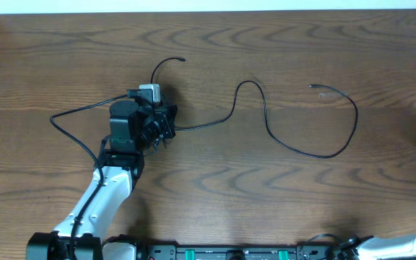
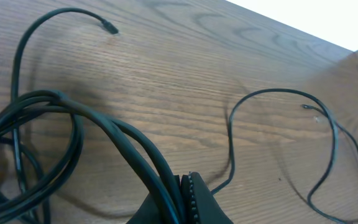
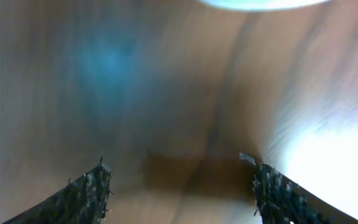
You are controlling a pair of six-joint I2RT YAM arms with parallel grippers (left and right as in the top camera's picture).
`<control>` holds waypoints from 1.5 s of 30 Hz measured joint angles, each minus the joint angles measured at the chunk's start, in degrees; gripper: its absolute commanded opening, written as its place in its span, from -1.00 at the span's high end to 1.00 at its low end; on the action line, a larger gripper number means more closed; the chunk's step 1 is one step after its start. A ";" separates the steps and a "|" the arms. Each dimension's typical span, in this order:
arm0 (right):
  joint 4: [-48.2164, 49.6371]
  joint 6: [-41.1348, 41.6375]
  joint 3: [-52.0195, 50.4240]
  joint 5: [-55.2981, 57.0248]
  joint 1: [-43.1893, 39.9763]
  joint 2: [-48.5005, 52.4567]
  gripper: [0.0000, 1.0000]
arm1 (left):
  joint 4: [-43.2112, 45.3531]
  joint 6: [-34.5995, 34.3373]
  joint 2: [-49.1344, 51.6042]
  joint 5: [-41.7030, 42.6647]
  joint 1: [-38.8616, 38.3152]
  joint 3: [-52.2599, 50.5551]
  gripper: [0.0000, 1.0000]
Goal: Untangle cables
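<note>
The cables [image 2: 142, 149] stretch from left of the middle of the desk [image 1: 302, 209] to well right of it. Several black strands are looped over one another there in a loose tangle [image 2: 58, 96] just beside the left gripper [image 2: 188, 190]. One long strand [image 2: 230, 146] is led out of the bundle to the right and laid in a wide open curve over bare wood. A shorter free end [image 2: 109, 28] is curled away toward the far edge. No white cord can be made out. The cords are thin and limp, so it is judged that they will drag and re-loop rather than keep a shape.

The left gripper is clamped tight on a few strands of the bundle. The right gripper [image 3: 185, 180] is spread wide with nothing between its fingers. Its own view is blurred, and from overhead only part of its arm is seen at the near right corner, well apart from the cables.

The step in hand is judged to be the anchoring of the tangle by one arm, with most of the untangling not yet done. Next, a single strand near the knot would have to be picked out by the right gripper. It would then be drawn slowly away from the anchored bundle, so that the loop is opened rather than cinched.
</note>
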 measured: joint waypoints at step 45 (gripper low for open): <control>2.01 -25.79 -0.81 -22.51 79.60 -33.44 -0.76 | 49.31 -11.65 0.26 42.60 -0.11 -0.02 0.85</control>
